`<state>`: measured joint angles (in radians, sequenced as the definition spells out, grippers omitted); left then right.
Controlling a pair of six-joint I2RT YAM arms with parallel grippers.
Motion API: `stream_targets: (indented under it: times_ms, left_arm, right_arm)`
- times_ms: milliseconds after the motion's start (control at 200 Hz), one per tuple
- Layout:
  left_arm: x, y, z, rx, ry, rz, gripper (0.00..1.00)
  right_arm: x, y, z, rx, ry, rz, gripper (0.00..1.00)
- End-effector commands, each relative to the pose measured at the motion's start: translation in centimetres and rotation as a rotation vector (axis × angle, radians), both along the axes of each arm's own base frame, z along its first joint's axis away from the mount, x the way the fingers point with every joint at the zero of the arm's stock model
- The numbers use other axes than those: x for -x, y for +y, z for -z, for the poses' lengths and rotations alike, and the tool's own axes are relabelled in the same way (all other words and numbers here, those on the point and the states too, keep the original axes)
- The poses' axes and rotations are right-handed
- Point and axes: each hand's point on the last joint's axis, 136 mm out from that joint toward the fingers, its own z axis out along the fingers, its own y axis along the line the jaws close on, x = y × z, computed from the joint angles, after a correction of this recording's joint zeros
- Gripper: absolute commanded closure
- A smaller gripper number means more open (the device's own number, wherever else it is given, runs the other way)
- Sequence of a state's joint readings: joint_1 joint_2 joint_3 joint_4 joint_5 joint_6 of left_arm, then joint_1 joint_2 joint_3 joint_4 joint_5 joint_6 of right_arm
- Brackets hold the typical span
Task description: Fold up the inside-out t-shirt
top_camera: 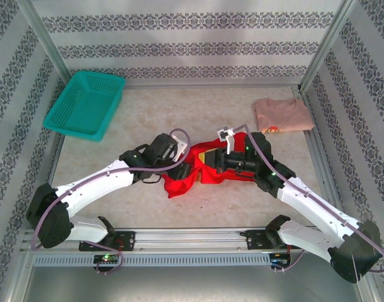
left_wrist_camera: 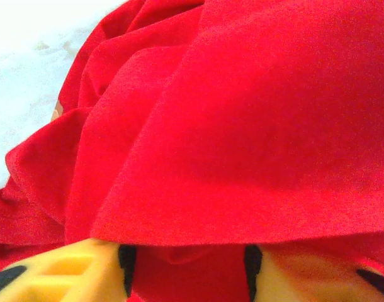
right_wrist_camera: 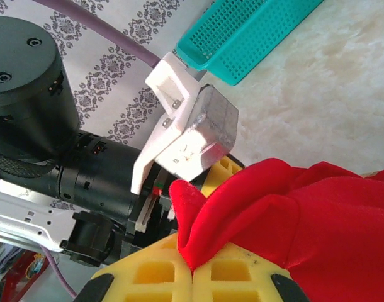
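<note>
In the left wrist view, a fold of the bright red soft cloth t-shirt point(left_wrist_camera: 242, 126) lies beyond and between the left gripper's fingers. The yellow fingers show up to their tips, cut by the bottom edge, and whether they pinch cloth cannot be told. From above, both wrists cover the shirt's middle. In the right wrist view, the yellow pads of the right gripper point(right_wrist_camera: 193, 277) are cut off by the bottom edge, and the teal mesh plastic basket point(right_wrist_camera: 255, 31) runs past the top edge. The small mark on the folded pale pink shirt point(top_camera: 283, 114) is perhaps a print, too small to read.

Both arms inward; left pincer point(left_wrist_camera: 189, 280) half-spread, right pincer point(right_wrist_camera: 192, 272) tight on the inside-out t-shirt point(right_wrist_camera: 333, 220)
</note>
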<state>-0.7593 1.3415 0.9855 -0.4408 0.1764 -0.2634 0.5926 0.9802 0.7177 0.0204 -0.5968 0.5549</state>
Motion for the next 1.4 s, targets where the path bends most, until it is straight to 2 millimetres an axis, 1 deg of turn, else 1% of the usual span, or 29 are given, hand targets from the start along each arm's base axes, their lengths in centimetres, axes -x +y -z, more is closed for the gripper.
stream_targets:
  times_ms: [0,50,100,155,230,315,325,350,375,435,505,540,560,605,635,700,754,794,859,934,989,1054,1139,1229,1299,1394]
  left_arm:
    - [-0.2,-1.1,-1.1,0.07,-0.022,0.034,0.74]
    - [-0.1,-1.4,-2.4,0.133,-0.04,0.052,0.88]
    - [0.1,-1.4,-3.9,0.201,-0.072,0.065,1.0]
    - [0.8,-1.2,-6.2,0.303,-0.119,0.091,1.0]
    - [2.4,-0.7,-9.2,0.455,-0.18,0.141,1.0]
    - [3.9,0.3,-12.1,0.614,-0.231,0.173,1.0]
    - [4.0,0.5,-12.1,0.626,-0.226,0.174,1.0]
    - [4.3,0.9,-13.0,0.672,-0.245,0.178,1.0]
    - [4.5,1.3,-13.4,0.705,-0.254,0.176,1.0]
    - [4.7,2.0,-14.1,0.759,-0.265,0.171,1.0]
    - [4.8,2.3,-14.1,0.774,-0.265,0.182,1.0]
    - [4.9,2.2,-14.0,0.767,-0.267,0.195,1.0]
    - [4.9,2.2,-13.8,0.764,-0.268,0.201,1.0]
    - [4.8,2.1,-13.6,0.757,-0.271,0.203,1.0]
    - [4.7,2.1,-13.4,0.748,-0.274,0.205,1.0]
    - [4.5,2.0,-12.7,0.719,-0.279,0.208,1.0]
    - [4.2,1.8,-11.9,0.691,-0.281,0.209,1.0]
    - [4.1,1.5,-11.3,0.668,-0.282,0.213,1.0]
    - [4.1,0.9,-10.2,0.633,-0.274,0.224,1.0]
    - [4.6,-0.2,-9.1,0.601,-0.259,0.261,1.0]
    - [5.1,-0.8,-8.3,0.583,-0.252,0.289,1.0]
    - [5.2,-1.1,-7.9,0.566,-0.251,0.299,1.0]
    - [5.3,-1.2,-7.9,0.556,-0.26,0.306,1.0]
    - [5.4,-1.3,-7.8,0.549,-0.255,0.309,1.0]
    - [5.6,-1.3,-7.6,0.542,-0.251,0.314,1.0]
    - [5.6,-1.3,-7.4,0.534,-0.245,0.31,1.0]
  right_arm:
    - [0.2,-0.1,-0.9,-0.032,-0.03,-0.01,1.0]
    - [0.0,-0.4,-0.4,-0.012,-0.025,0.006,1.0]
    - [-0.2,-1.0,0.2,0.008,-0.019,0.033,1.0]
    - [-0.5,-1.8,0.6,0.022,-0.013,0.074,1.0]
    - [-1.2,-3.1,0.8,0.026,0.001,0.142,1.0]
    - [-2.1,-4.7,0.8,0.01,0.03,0.221,1.0]
    - [-2.2,-4.8,0.7,0.005,0.033,0.228,1.0]
    - [-2.3,-5.2,0.5,-0.008,0.037,0.244,1.0]
    - [-2.5,-5.6,0.3,-0.02,0.041,0.26,1.0]
    - [-2.7,-6.1,-0.1,-0.044,0.049,0.284,1.0]
    - [-2.8,-6.4,-0.3,-0.059,0.064,0.296,1.0]
    - [-2.8,-6.5,-0.3,-0.061,0.075,0.3,0.97]
    - [-2.9,-6.7,0.0,-0.053,0.092,0.312,0.96]
    - [-3.4,-7.7,1.2,-0.01,0.146,0.383,0.88]
    - [-3.5,-8.8,2.5,0.04,0.194,0.436,0.85]
    - [-3.2,-11.0,4.6,0.19,0.227,0.525,0.74]
    - [-2.7,-12.2,5.3,0.291,0.2,0.547,0.65]
    - [-2.2,-12.5,5.5,0.34,0.174,0.536,0.6]
    - [-1.3,-12.0,5.3,0.393,0.104,0.48,0.54]
    - [0.2,-9.2,5.1,0.406,0.029,0.336,0.5]
    - [1.0,-7.6,5.3,0.436,-0.016,0.27,0.48]
    - [1.5,-6.1,5.5,0.489,-0.072,0.211,0.43]
    - [2.1,-4.4,6.0,0.536,-0.124,0.12,0.41]
    - [2.0,-4.1,7.4,0.61,-0.129,0.086,0.38]
    - [1.1,-5.0,8.3,0.701,-0.151,0.132,0.36]
    - [-0.1,-5.5,8.2,0.742,-0.176,0.187,0.39]
